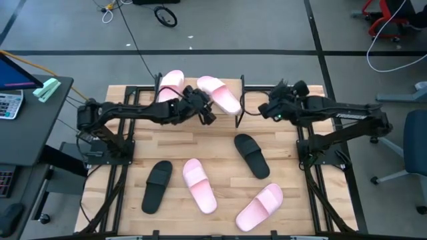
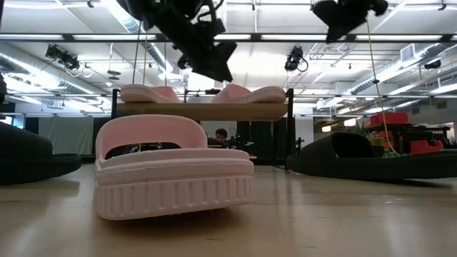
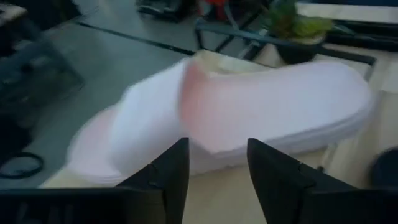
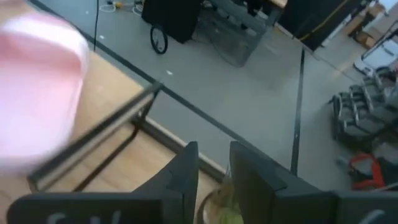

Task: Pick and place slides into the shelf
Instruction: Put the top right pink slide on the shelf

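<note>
Fingers of the left gripper (image 3: 214,177) are spread with nothing between them; the pink slide (image 3: 249,115) sits just past the tips, untouched. I read that as placed on the shelf (image 1: 248,91), upper middle of the high view, next to another pink slide (image 1: 170,84) at the shelf's left end. Its long axis runs diagonally, upper left to lower right, one end hanging toward the shelf's front edge; I can't tell toe from heel.

Right gripper (image 4: 214,177) hovers just past the shelf's right end, fingers a little apart, empty.

Still on the table: black slide (image 1: 252,155) right of centre, black slide (image 1: 157,186) lower left, pink slide (image 1: 199,185) lower centre, pink slide (image 1: 260,207) lower right, all lying at a slant.

Handling guess: foam, so light and squashy, not fragile. I'd pinch across the strap or a side edge of the sole; sole may flex and swing.
</note>
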Controlling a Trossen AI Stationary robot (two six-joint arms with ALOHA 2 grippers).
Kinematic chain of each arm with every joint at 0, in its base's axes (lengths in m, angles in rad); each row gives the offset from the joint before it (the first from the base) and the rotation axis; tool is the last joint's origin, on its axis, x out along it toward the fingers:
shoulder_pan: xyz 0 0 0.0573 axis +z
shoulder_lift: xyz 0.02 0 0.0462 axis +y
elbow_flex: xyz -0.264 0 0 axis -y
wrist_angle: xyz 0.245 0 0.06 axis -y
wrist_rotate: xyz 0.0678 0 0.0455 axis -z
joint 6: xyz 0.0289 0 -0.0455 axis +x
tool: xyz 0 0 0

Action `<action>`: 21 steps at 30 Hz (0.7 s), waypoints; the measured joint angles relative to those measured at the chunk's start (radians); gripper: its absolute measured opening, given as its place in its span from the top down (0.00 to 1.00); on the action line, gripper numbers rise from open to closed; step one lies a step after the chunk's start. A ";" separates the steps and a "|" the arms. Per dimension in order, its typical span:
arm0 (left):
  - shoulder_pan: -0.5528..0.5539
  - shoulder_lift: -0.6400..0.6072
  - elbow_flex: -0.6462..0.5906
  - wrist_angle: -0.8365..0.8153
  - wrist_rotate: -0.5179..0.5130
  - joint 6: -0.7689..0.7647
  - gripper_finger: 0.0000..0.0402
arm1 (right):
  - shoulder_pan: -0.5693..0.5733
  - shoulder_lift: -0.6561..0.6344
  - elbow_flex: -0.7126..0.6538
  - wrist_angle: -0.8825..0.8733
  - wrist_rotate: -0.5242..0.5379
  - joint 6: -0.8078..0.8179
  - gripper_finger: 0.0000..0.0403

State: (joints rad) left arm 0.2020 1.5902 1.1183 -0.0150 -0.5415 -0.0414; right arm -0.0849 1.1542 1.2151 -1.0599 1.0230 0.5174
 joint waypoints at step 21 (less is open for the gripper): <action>0.034 0.113 0.000 0.161 -0.183 0.086 0.53 | -0.039 -0.017 -0.160 0.036 0.084 0.032 0.76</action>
State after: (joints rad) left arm 0.2359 1.7035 1.1183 0.1459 -0.7249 0.0449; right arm -0.1242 1.1374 1.0554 -1.0237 1.1067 0.5495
